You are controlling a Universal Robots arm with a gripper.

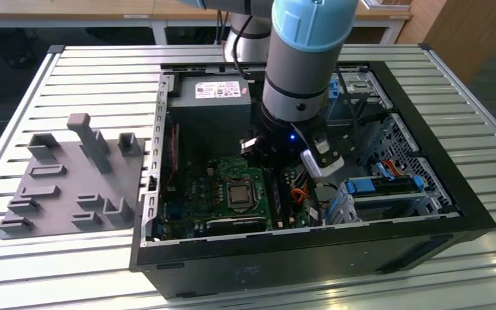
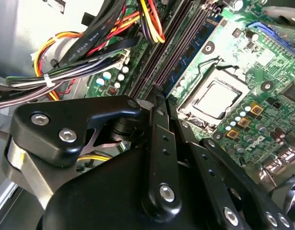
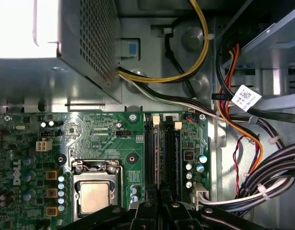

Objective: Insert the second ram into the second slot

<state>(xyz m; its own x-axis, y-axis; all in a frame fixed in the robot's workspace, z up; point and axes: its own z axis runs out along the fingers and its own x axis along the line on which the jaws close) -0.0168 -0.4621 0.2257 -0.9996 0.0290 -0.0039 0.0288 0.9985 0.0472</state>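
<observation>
In the exterior view the arm (image 1: pixel 304 58) is seen reaching down into the open computer case (image 1: pixel 420 194), which lies on the slatted table (image 1: pixel 93 71) beside a grey fixture tray (image 1: pixel 67 187). In the second wrist view the gripper (image 2: pixel 159 96) is held low over the memory slots, next to the processor socket (image 2: pixel 217 96). Its fingers (image 2: pixel 157 124) are drawn almost together. A thin dark edge, taken to be the second ram (image 2: pixel 166 67), is seen at their tips and runs on along the slots. Whether it is fully seated cannot be told. Another dark blue memory stick (image 2: pixel 197 40) is seen standing in the neighbouring slot, nearer the socket.
</observation>
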